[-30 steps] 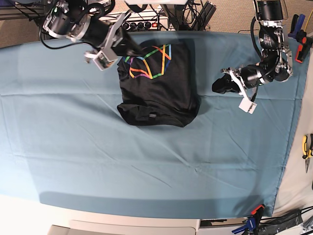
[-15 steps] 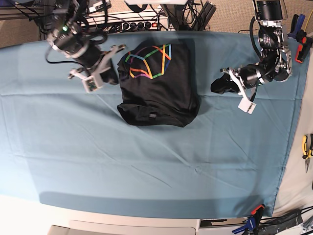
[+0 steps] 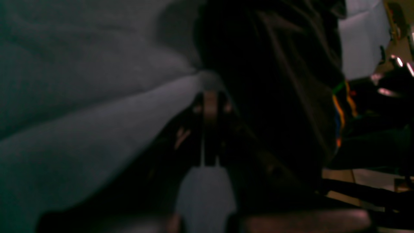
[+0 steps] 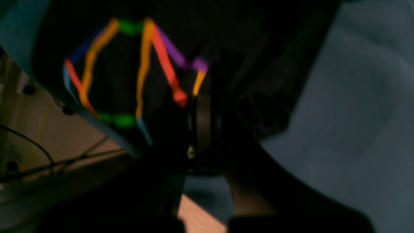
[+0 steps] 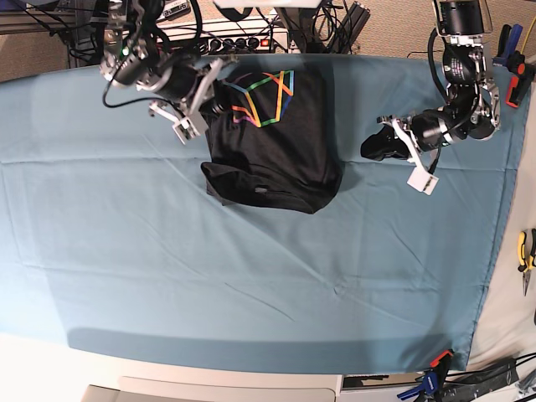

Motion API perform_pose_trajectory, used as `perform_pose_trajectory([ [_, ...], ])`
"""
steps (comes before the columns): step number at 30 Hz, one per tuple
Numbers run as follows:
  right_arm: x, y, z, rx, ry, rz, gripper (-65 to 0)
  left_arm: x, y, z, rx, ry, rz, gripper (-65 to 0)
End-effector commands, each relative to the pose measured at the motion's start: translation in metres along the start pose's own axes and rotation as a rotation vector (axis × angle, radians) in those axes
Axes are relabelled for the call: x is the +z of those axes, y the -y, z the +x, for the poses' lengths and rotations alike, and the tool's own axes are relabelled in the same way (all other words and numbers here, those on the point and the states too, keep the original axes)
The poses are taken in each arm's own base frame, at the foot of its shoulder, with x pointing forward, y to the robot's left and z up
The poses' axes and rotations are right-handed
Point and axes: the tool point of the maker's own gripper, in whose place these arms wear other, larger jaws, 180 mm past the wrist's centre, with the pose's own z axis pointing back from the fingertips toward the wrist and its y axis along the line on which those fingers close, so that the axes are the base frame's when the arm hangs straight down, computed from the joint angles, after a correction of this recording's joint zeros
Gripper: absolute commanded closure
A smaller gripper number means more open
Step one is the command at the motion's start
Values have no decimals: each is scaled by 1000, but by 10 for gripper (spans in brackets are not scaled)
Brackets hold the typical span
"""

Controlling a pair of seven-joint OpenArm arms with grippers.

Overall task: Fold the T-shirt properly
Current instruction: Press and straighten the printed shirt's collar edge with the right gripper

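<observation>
The black T-shirt (image 5: 276,142) lies folded at the table's far middle, with its colour print (image 5: 264,96) facing up. My right gripper (image 5: 209,102) is at the shirt's upper left edge. In the right wrist view its jaws (image 4: 200,106) look shut, with their tip against the printed cloth (image 4: 142,68). I cannot tell if cloth is pinched. My left gripper (image 5: 377,146) is shut and empty, low over the teal cloth to the right of the shirt. In the left wrist view (image 3: 210,103) the shirt (image 3: 284,81) is a dark mass ahead of it.
The teal table cloth (image 5: 251,276) covers the table. Cables and a power strip (image 5: 243,38) run behind the far edge. Pliers (image 5: 526,251) lie off the cloth at the right, and a clamp (image 5: 435,364) grips the front right corner.
My right gripper swung left away from the shirt, then came back up against its upper left edge. The shirt shifted slightly right and away. The left arm stayed still.
</observation>
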Motion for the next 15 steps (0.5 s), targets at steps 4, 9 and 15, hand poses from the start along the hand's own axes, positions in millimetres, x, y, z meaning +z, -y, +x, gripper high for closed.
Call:
perform_pose_trajectory([
  [4, 27, 19, 11, 82, 22, -103, 0, 4, 3, 15, -24, 46, -14, 0],
  [9, 52, 48, 3, 114, -29, -210, 0, 4, 3, 15, -24, 45, -13, 0],
  [15, 56, 45, -5, 106, -26, -194, 0, 4, 3, 16, -24, 47, -14, 0],
])
